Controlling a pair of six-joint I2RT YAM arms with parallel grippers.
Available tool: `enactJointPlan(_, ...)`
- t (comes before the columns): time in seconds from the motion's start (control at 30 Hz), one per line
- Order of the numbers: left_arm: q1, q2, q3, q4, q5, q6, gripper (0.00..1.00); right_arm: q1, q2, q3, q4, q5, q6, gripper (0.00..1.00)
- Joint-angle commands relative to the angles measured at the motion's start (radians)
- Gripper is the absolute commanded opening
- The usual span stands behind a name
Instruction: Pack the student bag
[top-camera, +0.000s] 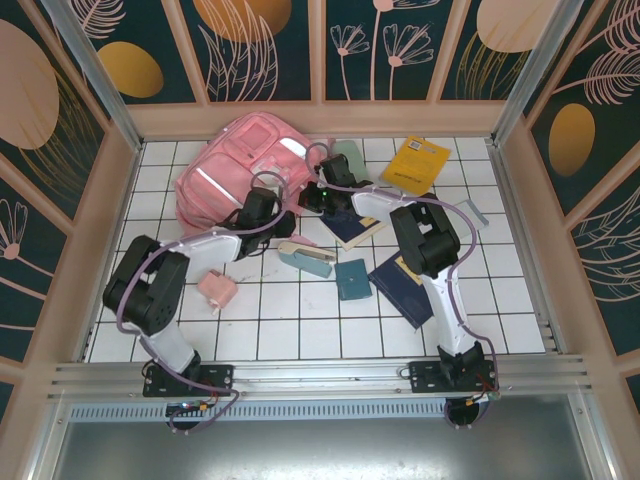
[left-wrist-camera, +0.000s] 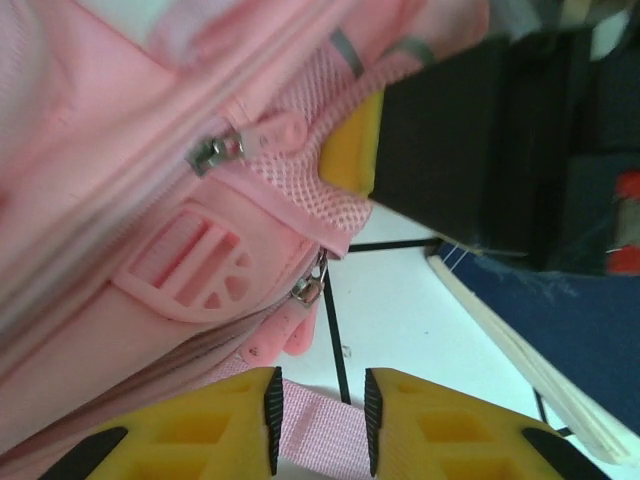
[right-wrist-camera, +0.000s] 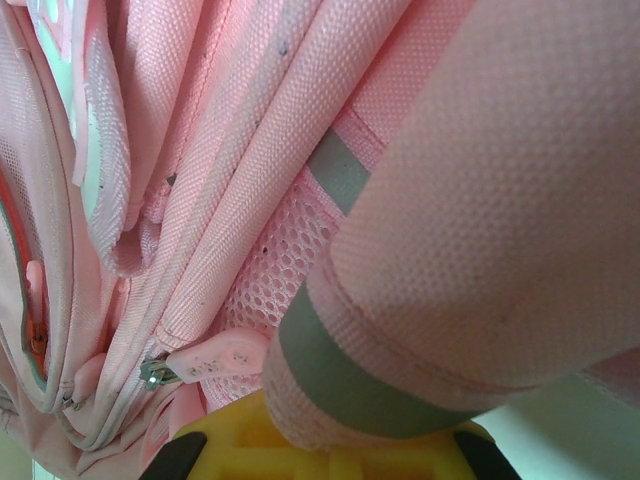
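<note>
The student bag (top-camera: 245, 165) is lying toward the far left corner of the table (top-camera: 290, 330). The right gripper (top-camera: 320, 195) is reaching in at the bag's right side, under a padded strap (right-wrist-camera: 480, 250); it is clenched. The left gripper (left-wrist-camera: 318, 410) is showing narrowly parted jaws with pink webbing (left-wrist-camera: 322, 438) between them, and I cannot tell whether it is grasping.

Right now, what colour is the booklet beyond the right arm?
The booklet is yellow; top external view.
</note>
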Motion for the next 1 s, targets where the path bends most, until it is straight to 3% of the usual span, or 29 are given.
enactJointPlan(0.0, 0.002, 0.061, 0.040, 0.013, 0.021, 0.018, 0.28, -0.012, 0.021, 0.044, 0.038, 0.031, -0.022, 0.00)
enactJointPlan(0.47, 0.004, 0.188, 0.145, -0.051, -0.064, 0.068, 0.29, -0.011, -0.005, 0.015, 0.043, 0.014, -0.016, 0.00)
enactJointPlan(0.97, 0.004, 0.278, 0.202, -0.128, -0.021, 0.174, 0.38, -0.012, -0.008, 0.008, 0.047, 0.005, -0.010, 0.00)
